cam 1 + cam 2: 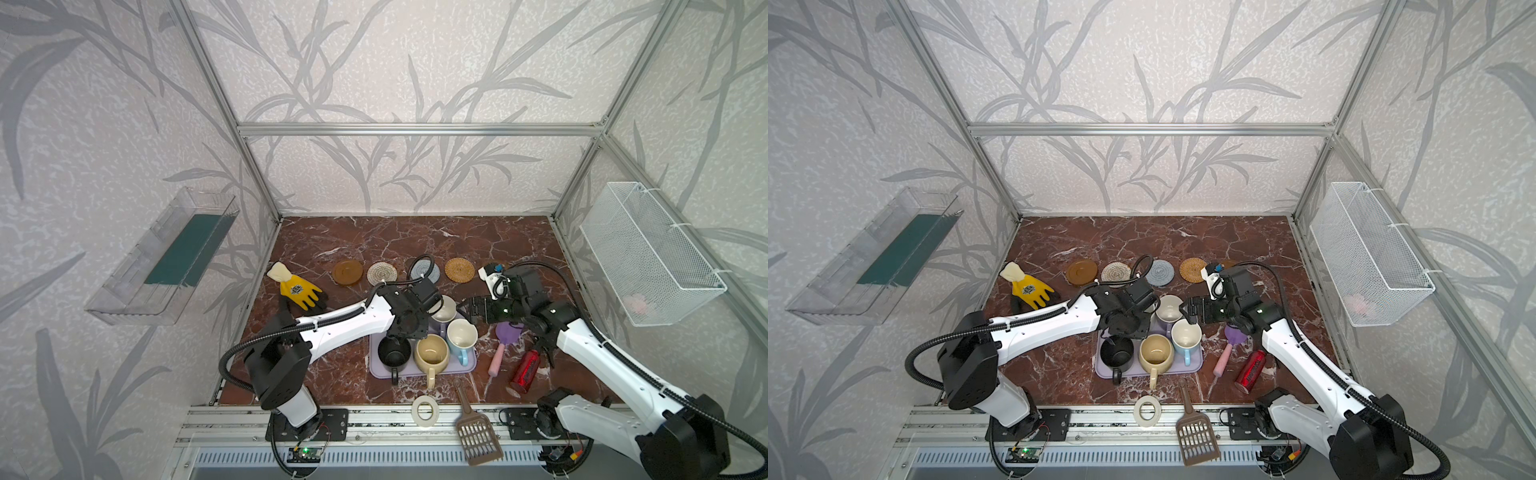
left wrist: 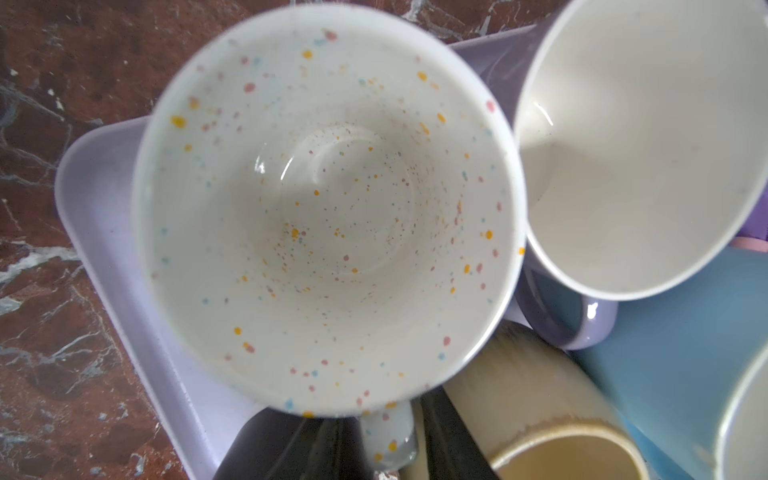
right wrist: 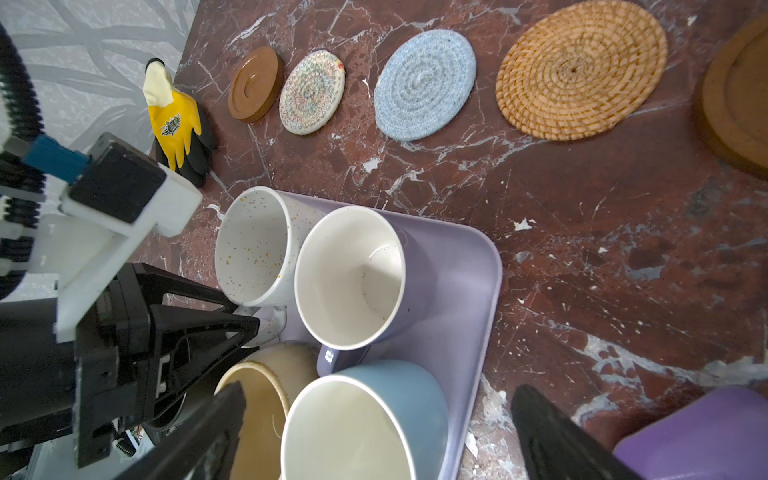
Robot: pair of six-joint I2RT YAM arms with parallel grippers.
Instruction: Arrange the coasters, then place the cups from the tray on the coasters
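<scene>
The lavender tray (image 1: 453,369) holds the black cup (image 1: 393,353), cream-yellow cup (image 1: 432,355), light blue cup (image 1: 462,336) and lavender cup (image 1: 444,309). The white speckled cup (image 3: 253,245) is at the tray's far left corner. My left gripper (image 2: 388,444) is part open at its handle (image 3: 272,322). My right gripper (image 3: 380,436) hangs open over the blue cup (image 3: 357,419). Behind the tray lie a wooden coaster (image 1: 347,272), white-beige coaster (image 1: 381,273), grey-blue coaster (image 3: 424,85), rattan coaster (image 1: 459,269) and a second wooden coaster (image 3: 739,95).
A yellow glove (image 1: 299,289) lies at the far left. A purple-and-pink brush (image 1: 505,345) and a red can (image 1: 525,371) lie right of the tray. A white tape ring (image 1: 425,411) and a brown scoop (image 1: 478,436) rest at the front edge. A wire basket (image 1: 648,253) hangs on the right wall.
</scene>
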